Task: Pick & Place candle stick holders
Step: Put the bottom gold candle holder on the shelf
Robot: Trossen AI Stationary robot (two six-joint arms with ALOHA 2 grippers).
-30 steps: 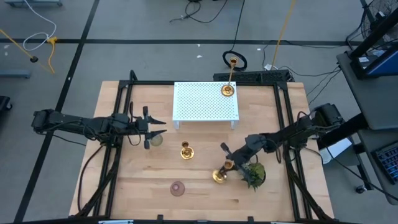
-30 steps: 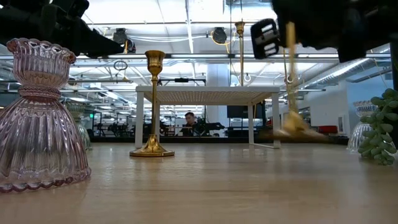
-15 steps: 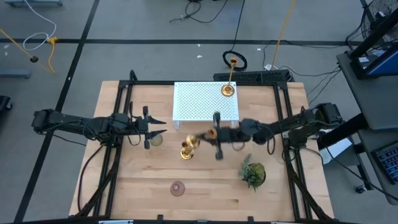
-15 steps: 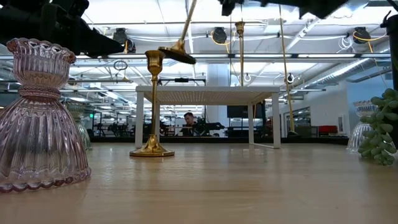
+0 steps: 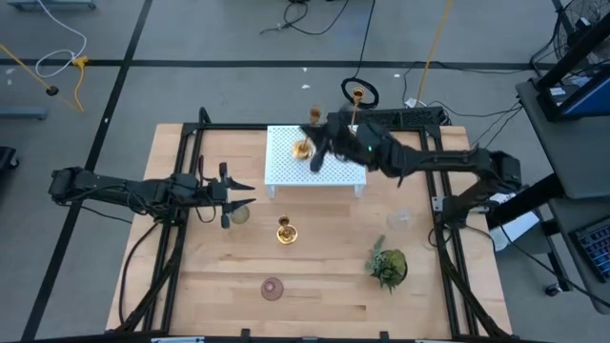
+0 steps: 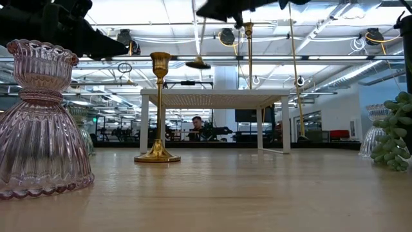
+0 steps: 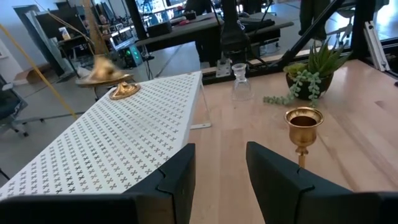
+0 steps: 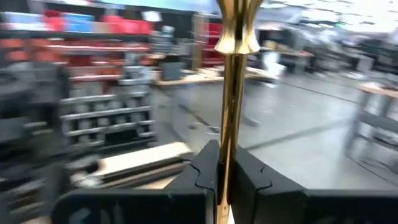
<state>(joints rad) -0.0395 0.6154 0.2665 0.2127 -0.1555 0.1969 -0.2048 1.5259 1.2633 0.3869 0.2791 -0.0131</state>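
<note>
Three gold candle stick holders show. One stands on its round base at the far right corner of the white perforated stand [image 5: 286, 157], with its base [image 5: 349, 138] on the top. One stands on the table [image 5: 284, 231], also in the low view [image 6: 158, 109]. My right gripper [image 5: 319, 151] is shut on the third [image 6: 197, 64] above the stand's left part. My left gripper [image 7: 217, 168] is open and empty at the table's left, beside a greenish glass vase [image 5: 238, 214]. My right gripper pinches the candlestick's thin stem [image 8: 225, 163] between its two fingers, which lie across the stem. The arm reaches in from the table's right side. The candlestick hangs nearly upright, its round base [image 6: 197, 64] down and clear above the stand's top.
A pink glass vase [image 5: 273, 288] stands near the front edge, and it fills the left of the low view [image 6: 40, 122]. A small green plant [image 5: 387, 267] and a clear glass vase [image 5: 400, 219] stand at the right. A person sits far behind the table [image 6: 196, 124].
My right gripper has carried the candlestick from beside the plant up and toward the table's far left, over the standing table candlestick to above the stand. The candlestick was tipped well over on the way and now hangs nearly upright.
</note>
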